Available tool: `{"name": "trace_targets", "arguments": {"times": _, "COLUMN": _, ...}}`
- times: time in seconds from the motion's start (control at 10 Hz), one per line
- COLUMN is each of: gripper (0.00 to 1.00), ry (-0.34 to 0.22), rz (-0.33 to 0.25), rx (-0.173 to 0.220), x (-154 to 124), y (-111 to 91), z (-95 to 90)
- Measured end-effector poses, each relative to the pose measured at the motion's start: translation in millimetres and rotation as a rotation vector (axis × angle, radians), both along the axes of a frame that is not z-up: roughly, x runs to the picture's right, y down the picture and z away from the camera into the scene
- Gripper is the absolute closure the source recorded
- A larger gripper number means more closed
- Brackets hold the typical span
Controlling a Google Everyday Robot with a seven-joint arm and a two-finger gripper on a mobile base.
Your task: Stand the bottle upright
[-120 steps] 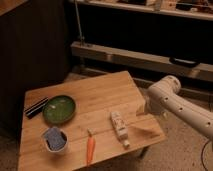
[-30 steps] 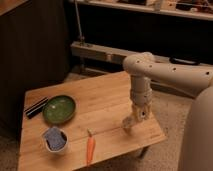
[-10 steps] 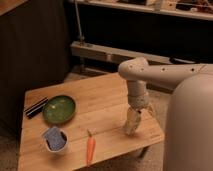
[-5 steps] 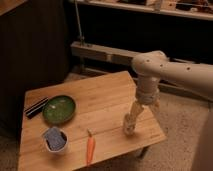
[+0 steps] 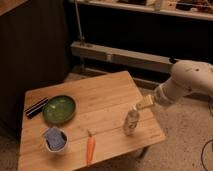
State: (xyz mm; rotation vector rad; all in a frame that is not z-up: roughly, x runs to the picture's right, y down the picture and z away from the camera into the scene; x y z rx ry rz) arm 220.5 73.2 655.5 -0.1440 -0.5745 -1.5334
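Note:
The small cream-white bottle (image 5: 131, 121) stands upright on the wooden table (image 5: 102, 90), near its front right corner. My gripper (image 5: 144, 104) is just above and to the right of the bottle's cap, at the end of the white arm (image 5: 187, 85) that reaches in from the right. I cannot tell whether it still touches the bottle.
An orange carrot (image 5: 90, 148) lies near the front edge, left of the bottle. A green plate (image 5: 59, 109) sits at the left, with a black object (image 5: 36, 107) beside it. A white cup holding something blue (image 5: 54, 139) stands at the front left. A low metal rail (image 5: 120, 56) runs behind the table.
The bottle, lying flat at first, has been lifted and now stands upright. The arm has moved upward, and the gripper has come off the bottle's top.

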Motion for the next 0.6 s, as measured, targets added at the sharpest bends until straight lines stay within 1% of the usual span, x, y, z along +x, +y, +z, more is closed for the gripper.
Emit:
{"name": "trace_targets", "arguments": {"times": 0.1, "gripper": 0.22, "ry": 0.002, "rz": 0.020, "rx": 0.021, "x": 3.0, "y": -2.4, "z": -1.0}}
{"name": "trace_targets", "arguments": {"times": 0.2, "gripper": 0.22, "ry": 0.002, "rz": 0.024, "rx": 0.025, "x": 2.9, "y": -3.3, "z": -1.4}}
{"name": "trace_targets", "arguments": {"times": 0.6, "gripper": 0.22, "ry": -0.001, "rz": 0.021, "rx": 0.025, "x": 0.7, "y": -3.6, "z": -0.9}}
